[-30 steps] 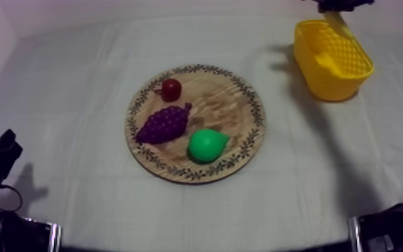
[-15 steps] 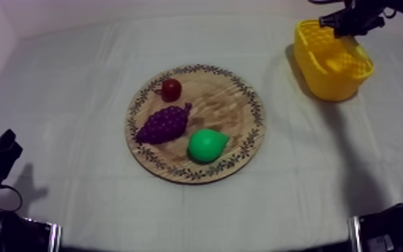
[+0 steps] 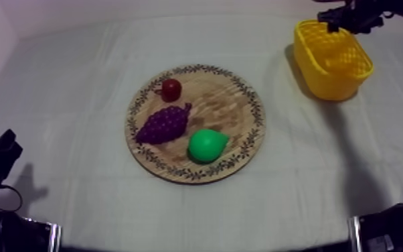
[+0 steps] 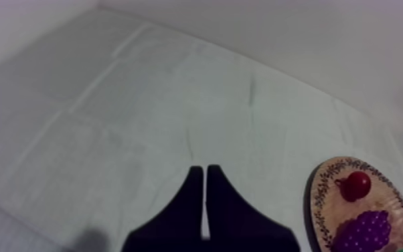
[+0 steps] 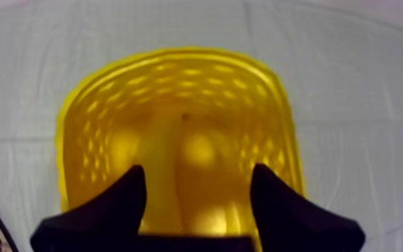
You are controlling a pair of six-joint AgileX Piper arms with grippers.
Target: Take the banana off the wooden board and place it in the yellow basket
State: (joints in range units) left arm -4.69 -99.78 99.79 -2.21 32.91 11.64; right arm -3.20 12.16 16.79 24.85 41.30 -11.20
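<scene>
Fingers of our right gripper (image 5: 199,171) are spread apart over the yellow basket (image 5: 77,114), far right on the surface (image 3: 70,94). We see the banana (image 5: 169,177) lying inside it. Our left gripper (image 4: 203,171) sits near left with its fingers pressed together, well apart from the wooden board (image 3: 231,100).
</scene>
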